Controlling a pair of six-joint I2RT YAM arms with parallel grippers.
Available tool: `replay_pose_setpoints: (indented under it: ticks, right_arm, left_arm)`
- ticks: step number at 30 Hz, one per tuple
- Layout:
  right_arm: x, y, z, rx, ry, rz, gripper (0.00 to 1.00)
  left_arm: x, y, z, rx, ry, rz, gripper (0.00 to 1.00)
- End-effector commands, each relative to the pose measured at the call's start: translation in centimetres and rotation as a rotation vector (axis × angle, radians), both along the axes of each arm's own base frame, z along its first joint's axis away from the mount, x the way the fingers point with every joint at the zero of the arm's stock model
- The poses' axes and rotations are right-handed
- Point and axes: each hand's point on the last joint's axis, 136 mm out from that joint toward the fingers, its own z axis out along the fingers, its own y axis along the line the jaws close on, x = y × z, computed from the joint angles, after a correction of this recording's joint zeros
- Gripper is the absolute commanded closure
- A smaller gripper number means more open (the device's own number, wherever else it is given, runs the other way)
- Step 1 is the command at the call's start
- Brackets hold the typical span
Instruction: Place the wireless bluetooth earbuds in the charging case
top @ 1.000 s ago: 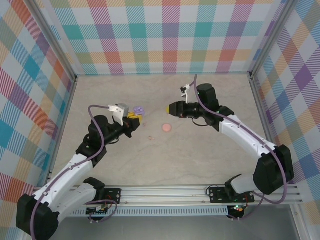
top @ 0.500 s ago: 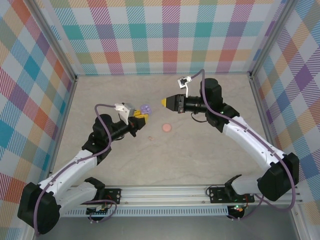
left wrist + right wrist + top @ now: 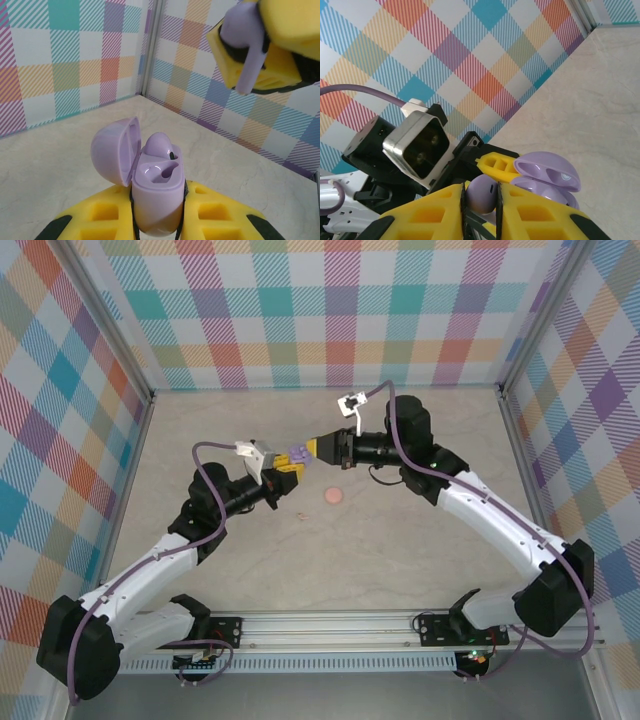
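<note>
Left wrist view: left gripper clamps the open case, one earbud inside; right gripper pinches a second earbud nearby.

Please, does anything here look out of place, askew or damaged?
Nothing looks spilled or damaged. The purple charging case is held above the table with its lid open, one earbud seated, the other socket empty, the second earbud held nearby. A pink disc lies loose on the table.

Two purple earbuds, one open purple charging case, one pink disc, two robot arms
</note>
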Motion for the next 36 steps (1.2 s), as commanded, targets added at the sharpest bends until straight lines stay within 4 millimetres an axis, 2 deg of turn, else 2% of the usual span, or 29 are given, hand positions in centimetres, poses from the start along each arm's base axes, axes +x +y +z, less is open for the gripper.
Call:
replay_pose_setpoints:
  ticks: [1, 18, 36]
  right_arm:
    - [0.2, 0.3, 1.5, 0.006, -0.066, -0.004, 0.78]
    - [-0.1, 2.1, 0.2, -0.079, -0.104, 0.003, 0.79]
    - [0.2, 2.3, -0.7, -0.137, -0.114, -0.013, 0.79]
  left_arm:
    - [-0.9, -0.6, 3.4, -0.064, -0.064, -0.042, 1.0]
    - [-1.5, -1.0, 4.4, -0.09, -0.046, -0.068, 1.0]
    - [-1.8, -0.7, 5.1, -0.101, -0.064, -0.06, 1.0]
